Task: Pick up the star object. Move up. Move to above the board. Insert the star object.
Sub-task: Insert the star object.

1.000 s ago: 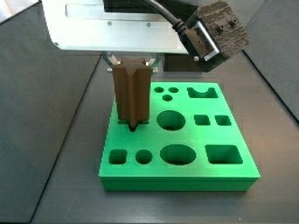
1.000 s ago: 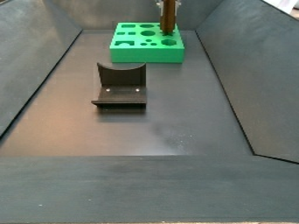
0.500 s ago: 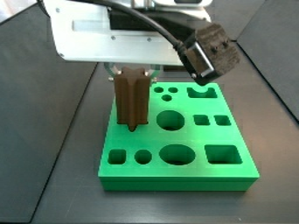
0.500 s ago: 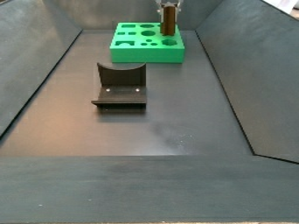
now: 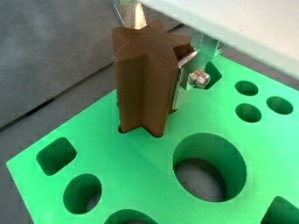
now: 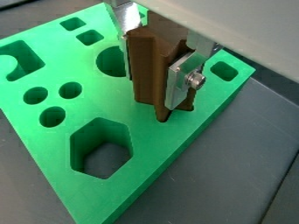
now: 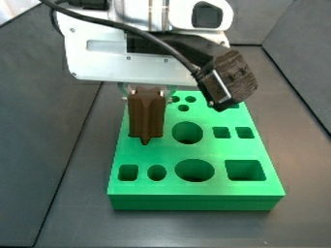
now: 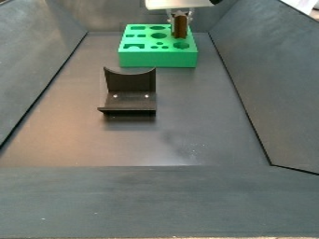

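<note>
The star object is a tall brown ridged prism. It stands upright with its lower end in the star hole at the left side of the green board. My gripper is shut on it from above, under the white wrist body. In both wrist views the star object sits between my silver fingers, its base sunk in the board. In a side view the board lies far back, with the star object at its right end.
The dark fixture stands on the grey floor in front of the board. Sloping grey walls enclose the floor on both sides. The board's other holes, circles, squares and a hexagon, hold nothing.
My gripper has moved down with the star object, and the piece now stands lower in the board's star hole. The board has moved very slightly.
</note>
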